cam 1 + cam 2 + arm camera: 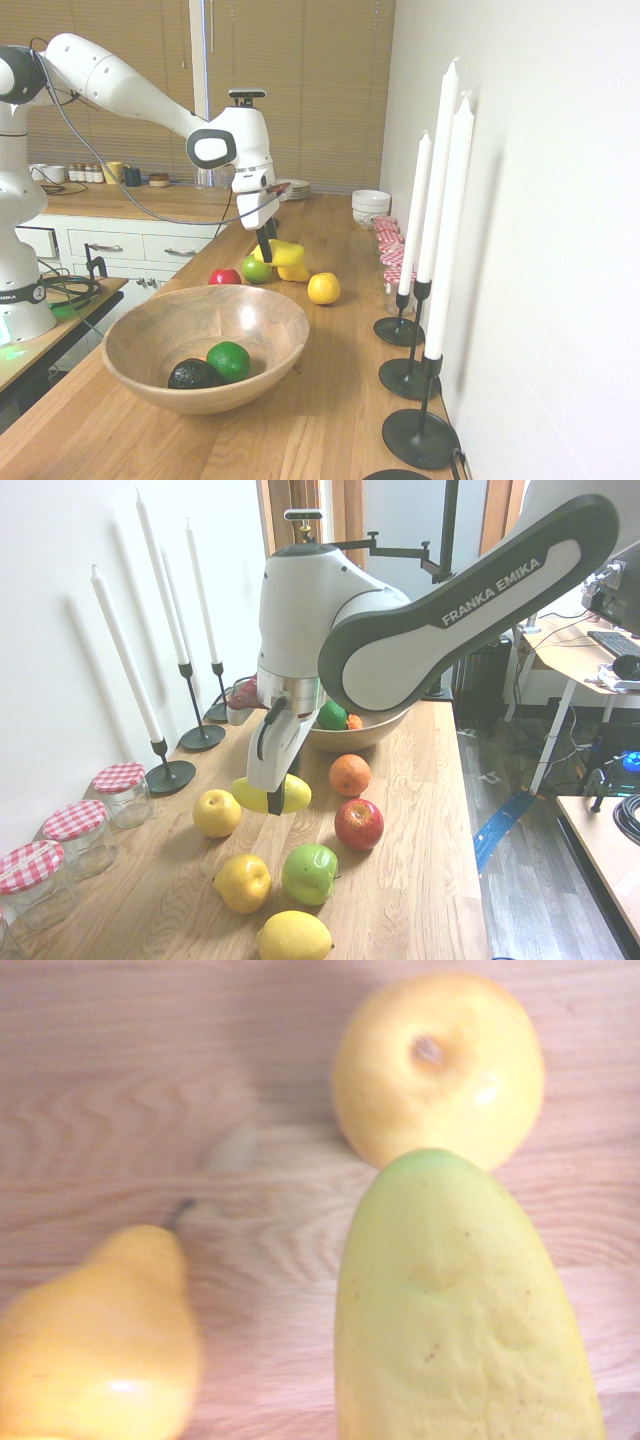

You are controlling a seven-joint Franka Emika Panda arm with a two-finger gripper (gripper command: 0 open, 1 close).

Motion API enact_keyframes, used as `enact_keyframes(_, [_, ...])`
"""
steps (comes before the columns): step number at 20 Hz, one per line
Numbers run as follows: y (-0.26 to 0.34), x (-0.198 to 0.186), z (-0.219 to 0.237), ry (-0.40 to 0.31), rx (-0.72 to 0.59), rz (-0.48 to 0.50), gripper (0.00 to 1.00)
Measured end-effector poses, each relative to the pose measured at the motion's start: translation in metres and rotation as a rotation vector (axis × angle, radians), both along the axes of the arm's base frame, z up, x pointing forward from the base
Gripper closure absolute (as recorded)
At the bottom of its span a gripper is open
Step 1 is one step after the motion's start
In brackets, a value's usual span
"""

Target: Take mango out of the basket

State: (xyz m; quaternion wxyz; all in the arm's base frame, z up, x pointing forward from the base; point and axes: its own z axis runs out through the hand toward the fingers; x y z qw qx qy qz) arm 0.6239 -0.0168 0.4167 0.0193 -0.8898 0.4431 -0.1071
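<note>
Yellow mango (272, 795) out of the basket (206, 350), folks, and up over the wooden bench (400, 820)! The pincer (277, 802) is closed on it, 2 fingers pressed to its sides, green-tinged tip showing in the wrist view. Down on the bench below, 1 yellow pear (110, 1350) and 1 round yellow fruit (440, 1070) lie near it. And in the basket, 1 green fruit (229, 361) sits right beside 1 black fruit (194, 374)!
</note>
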Motion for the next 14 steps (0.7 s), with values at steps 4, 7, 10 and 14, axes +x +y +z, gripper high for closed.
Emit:
enact_keyframes(4, [-0.007, 0.003, -0.021, 0.027, -0.003, -0.012, 1.00])
enact_keyframes(7, [-0.010, 0.006, -0.033, 0.038, -0.005, -0.018, 1.00])
enact_keyframes(10, [-0.013, 0.006, -0.036, 0.043, -0.006, -0.022, 1.00])
enact_keyframes(14, [-0.013, 0.001, -0.042, 0.055, -0.005, -0.023, 0.00])
